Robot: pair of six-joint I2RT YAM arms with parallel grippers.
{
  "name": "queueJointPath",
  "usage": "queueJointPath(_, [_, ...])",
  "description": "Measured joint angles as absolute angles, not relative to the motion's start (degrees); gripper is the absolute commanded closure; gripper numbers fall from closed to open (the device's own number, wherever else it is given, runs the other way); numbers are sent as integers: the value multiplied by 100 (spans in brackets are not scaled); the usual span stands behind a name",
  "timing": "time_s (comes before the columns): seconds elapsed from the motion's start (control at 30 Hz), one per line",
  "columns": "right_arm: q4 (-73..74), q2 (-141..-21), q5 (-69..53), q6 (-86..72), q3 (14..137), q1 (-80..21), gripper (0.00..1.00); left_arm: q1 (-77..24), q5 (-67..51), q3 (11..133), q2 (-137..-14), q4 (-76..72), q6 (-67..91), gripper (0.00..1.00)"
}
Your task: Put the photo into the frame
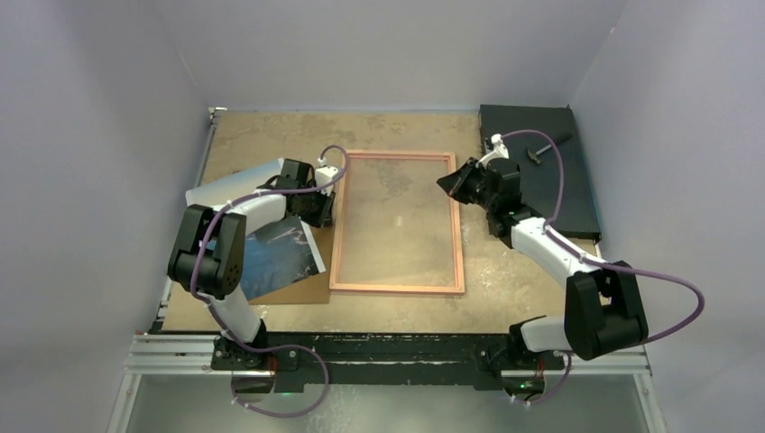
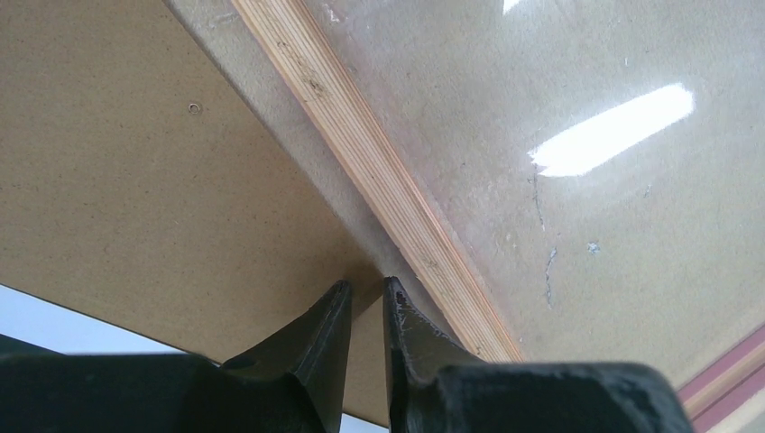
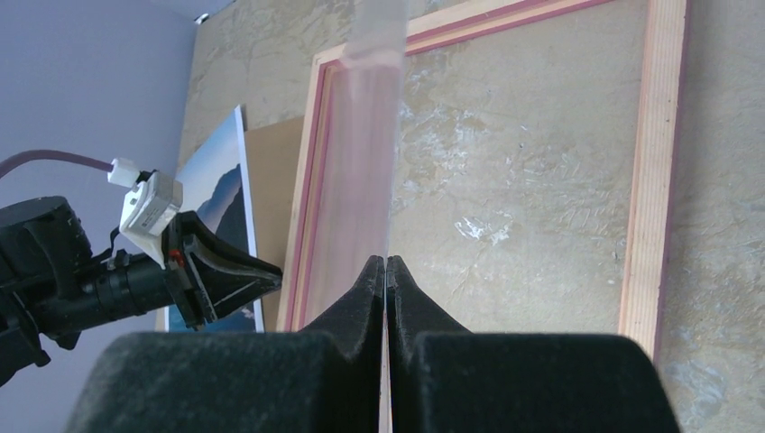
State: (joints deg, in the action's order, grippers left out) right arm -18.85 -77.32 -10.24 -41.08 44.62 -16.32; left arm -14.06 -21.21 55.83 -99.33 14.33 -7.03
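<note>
The frame [image 1: 397,289] lies flat mid-table, pale wood side up [image 2: 361,153] [image 3: 651,180]. The photo [image 1: 280,257] [image 3: 221,194], dark blue with a white border, rests left of it on a brown backing board [image 1: 302,289] [image 2: 135,180], partly under my left arm. My left gripper [image 1: 323,209] [image 2: 367,287] [image 3: 271,271] sits low at the board's edge beside the frame's left rim, its jaws a narrow gap apart with nothing between them. My right gripper [image 1: 448,185] [image 3: 385,262] is at the frame's right rim, shut on a thin clear pane [image 3: 370,135] that stands up edge-on.
A black board [image 1: 550,180] with a small tool [image 1: 541,152] on it lies at the back right. Grey walls close in both sides and the back. A metal rail runs along the near edge by the arm bases.
</note>
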Motion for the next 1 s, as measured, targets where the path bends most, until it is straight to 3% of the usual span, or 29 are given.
queueJointPath(0.5, [-2233,-7966,-1013,-4053,4206,-1568,100,-1470,-2086,5603,-9944,1413,-705,85])
queueJointPath(1.0, [-3352,-7979,-1107,-5273,3280,-1481,100,-1590,-1988,5502,-9950,1186,-705,87])
